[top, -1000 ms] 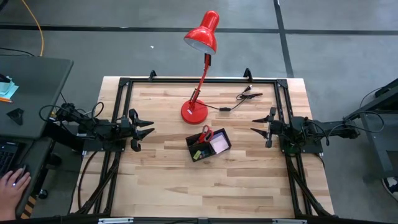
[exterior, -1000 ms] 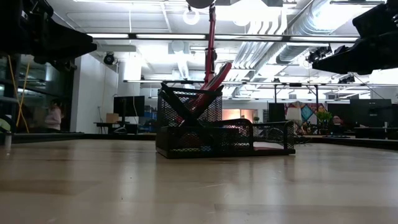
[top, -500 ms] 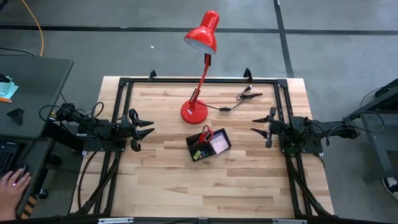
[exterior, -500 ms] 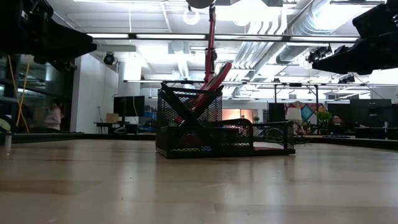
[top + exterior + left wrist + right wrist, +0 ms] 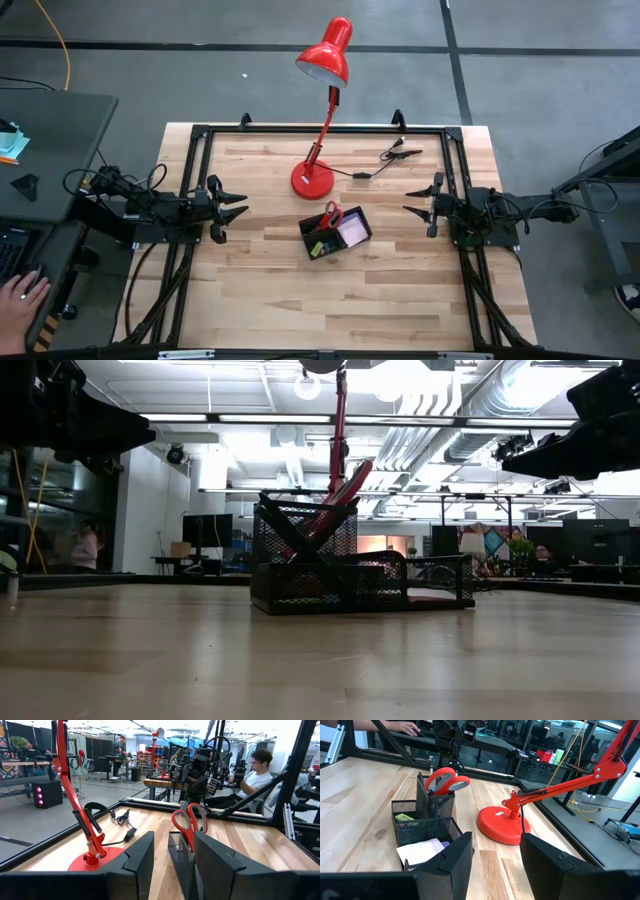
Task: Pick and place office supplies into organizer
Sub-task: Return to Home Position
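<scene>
Black mesh organizer (image 5: 335,232) is sitting near the middle of the wooden table (image 5: 300,290), just beside the round base of the red lamp (image 5: 312,178) but not touching it. Red-handled scissors (image 5: 331,215) are standing in its tall compartment, blades down inside the mesh, handles sticking up and leaning to one side. A pale pad of notes (image 5: 351,231) is lying in the low compartment next to them, and a small yellow-green item (image 5: 320,246) is showing in another low compartment.

The left tool (image 5: 238,203) is hanging over the table's left side, fingers spread apart and gripping nothing, pointing toward the organizer. The right tool (image 5: 408,201) is hanging over the right side, its fingers likewise apart and empty; both are well apart from the organizer.

A black cable (image 5: 398,154) with a plug and an inline switch is lying near the table's far edge, running toward the lamp. A person's hand (image 5: 22,295) is resting off the table, beyond the left arm.
</scene>
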Controlling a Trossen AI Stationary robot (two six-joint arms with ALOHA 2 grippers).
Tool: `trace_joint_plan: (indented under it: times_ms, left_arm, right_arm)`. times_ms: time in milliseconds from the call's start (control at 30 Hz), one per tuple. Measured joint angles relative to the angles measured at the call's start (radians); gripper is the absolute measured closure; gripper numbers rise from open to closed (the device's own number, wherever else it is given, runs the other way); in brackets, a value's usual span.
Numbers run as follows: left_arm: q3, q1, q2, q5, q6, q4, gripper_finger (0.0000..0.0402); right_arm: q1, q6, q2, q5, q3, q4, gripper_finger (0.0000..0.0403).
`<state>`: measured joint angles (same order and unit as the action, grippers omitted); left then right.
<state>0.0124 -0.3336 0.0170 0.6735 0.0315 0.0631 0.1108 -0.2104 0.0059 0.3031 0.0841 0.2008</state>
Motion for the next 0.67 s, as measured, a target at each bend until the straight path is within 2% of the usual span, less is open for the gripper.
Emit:
trace_joint_plan:
  times_ms: [667]
  left_arm:
    - [0.000, 0.000, 0.000, 0.000, 0.000, 0.000, 0.0275]
  right_arm:
    - [0.000, 0.000, 0.000, 0.000, 0.000, 0.000, 0.0245]
